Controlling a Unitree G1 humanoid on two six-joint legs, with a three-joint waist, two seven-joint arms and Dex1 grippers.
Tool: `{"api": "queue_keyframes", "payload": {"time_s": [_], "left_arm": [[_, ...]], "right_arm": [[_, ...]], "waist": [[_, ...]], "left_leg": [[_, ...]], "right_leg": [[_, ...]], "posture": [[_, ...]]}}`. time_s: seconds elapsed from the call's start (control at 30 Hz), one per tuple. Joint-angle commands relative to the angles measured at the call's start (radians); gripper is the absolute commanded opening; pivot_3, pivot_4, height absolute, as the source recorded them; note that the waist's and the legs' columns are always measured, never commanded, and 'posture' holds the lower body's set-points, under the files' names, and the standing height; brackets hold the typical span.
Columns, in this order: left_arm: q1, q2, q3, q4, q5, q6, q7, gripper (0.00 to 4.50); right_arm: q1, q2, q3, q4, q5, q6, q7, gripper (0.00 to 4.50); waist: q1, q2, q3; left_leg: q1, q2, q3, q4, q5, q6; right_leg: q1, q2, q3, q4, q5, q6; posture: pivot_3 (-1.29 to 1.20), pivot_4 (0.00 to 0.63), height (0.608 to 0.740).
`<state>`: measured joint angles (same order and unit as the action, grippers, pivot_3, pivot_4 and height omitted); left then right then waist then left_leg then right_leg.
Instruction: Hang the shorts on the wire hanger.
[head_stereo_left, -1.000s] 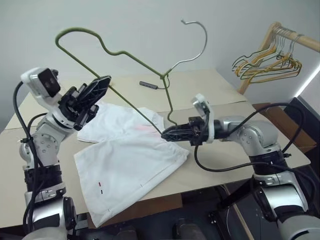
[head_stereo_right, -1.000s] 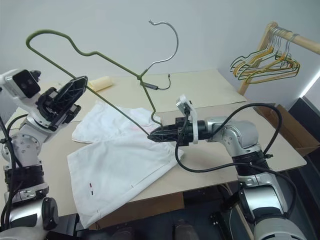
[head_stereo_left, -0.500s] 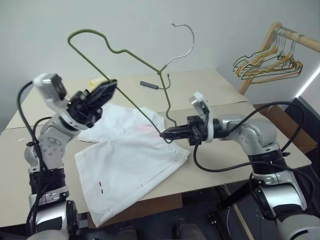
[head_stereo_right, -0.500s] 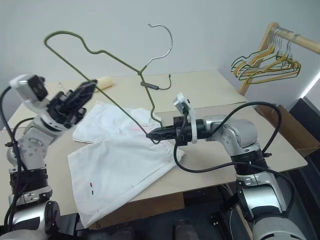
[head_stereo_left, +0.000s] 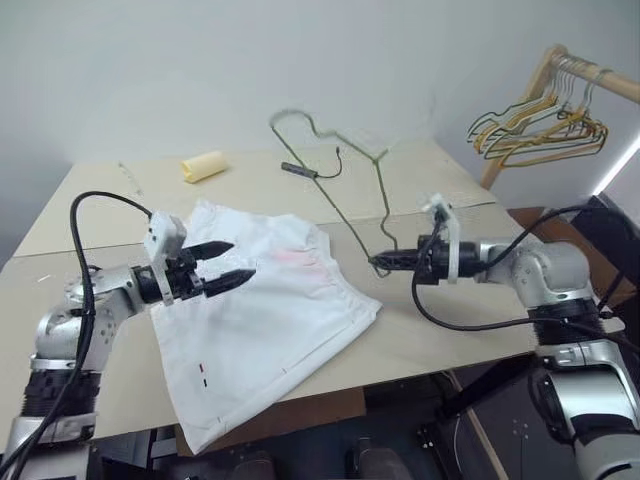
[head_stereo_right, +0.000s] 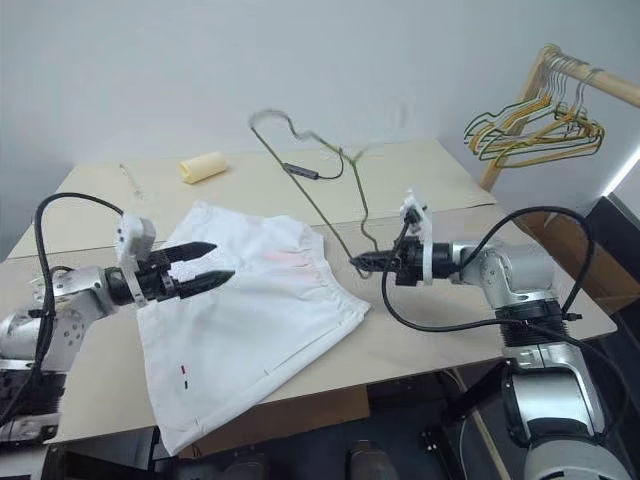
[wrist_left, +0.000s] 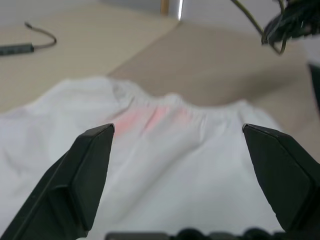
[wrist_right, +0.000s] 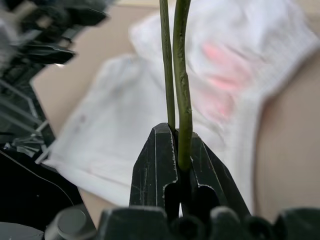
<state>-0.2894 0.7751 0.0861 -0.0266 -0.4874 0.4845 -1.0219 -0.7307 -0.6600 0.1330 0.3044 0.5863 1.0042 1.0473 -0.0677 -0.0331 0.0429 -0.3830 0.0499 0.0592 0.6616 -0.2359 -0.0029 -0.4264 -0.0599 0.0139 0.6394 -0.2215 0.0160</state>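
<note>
on the counter (head_stereo_left: 430, 345), nearest of all, the shorts (head_stereo_left: 260, 325) lie spread flat, gathered waistband on the right side with a faint pink smudge. over the shorts' left part the left hand (head_stereo_left: 232, 262) hovers, its two fingers spread wide apart with nothing between them. just right of the shorts' waistband the right hand (head_stereo_right: 357, 262) is pinched tight on the wire hanger (head_stereo_left: 345, 200), which rises tilted beyond it. farther back lie a yellow roll (head_stereo_left: 203, 166) and a small dark cable (head_stereo_left: 310, 168); far right, bunched hangers (head_stereo_left: 535, 125) on a wooden rack.
</note>
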Motion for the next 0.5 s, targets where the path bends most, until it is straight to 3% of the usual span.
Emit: {"api": "queue_keyframes", "payload": {"time_s": [0.03, 0.27, 0.5], "left_arm": [[0.023, 0.016, -0.049, -0.052, 0.035, -0.028, -0.047, 4.48], [0.039, 0.014, -0.058, -0.073, 0.060, -0.010, -0.033, 4.48], [0.055, 0.028, -0.063, -0.093, 0.078, -0.013, -0.039, 4.48]], "right_arm": [[-0.063, -0.034, 0.037, 0.110, -0.029, 0.052, 0.101, 0.00], [-0.238, -0.032, 0.191, 0.573, -0.124, 0.187, 0.409, 0.00], [-0.277, -0.001, 0.287, 0.764, -0.275, 0.116, 0.559, 0.00]], "waist": [[0.000, 0.001, 0.000], [-0.002, 0.001, 0.001], [0.001, 0.001, 0.001]], "left_leg": [[0.000, 0.000, 0.000, 0.000, 0.000, 0.000], [0.001, 0.000, -0.001, 0.000, 0.000, 0.000], [-0.001, 0.000, -0.001, 0.000, 0.000, 0.000]], "right_leg": [[0.000, 0.000, 0.000, 0.000, 0.000, 0.000], [-0.001, 0.001, 0.000, 0.002, 0.000, 0.000], [-0.001, 0.001, 0.000, 0.002, 0.000, 0.000]], "posture": [[-0.03, 0.000, 0.740], [-0.01, 0.000, 0.740], [0.01, 0.000, 0.740]]}}
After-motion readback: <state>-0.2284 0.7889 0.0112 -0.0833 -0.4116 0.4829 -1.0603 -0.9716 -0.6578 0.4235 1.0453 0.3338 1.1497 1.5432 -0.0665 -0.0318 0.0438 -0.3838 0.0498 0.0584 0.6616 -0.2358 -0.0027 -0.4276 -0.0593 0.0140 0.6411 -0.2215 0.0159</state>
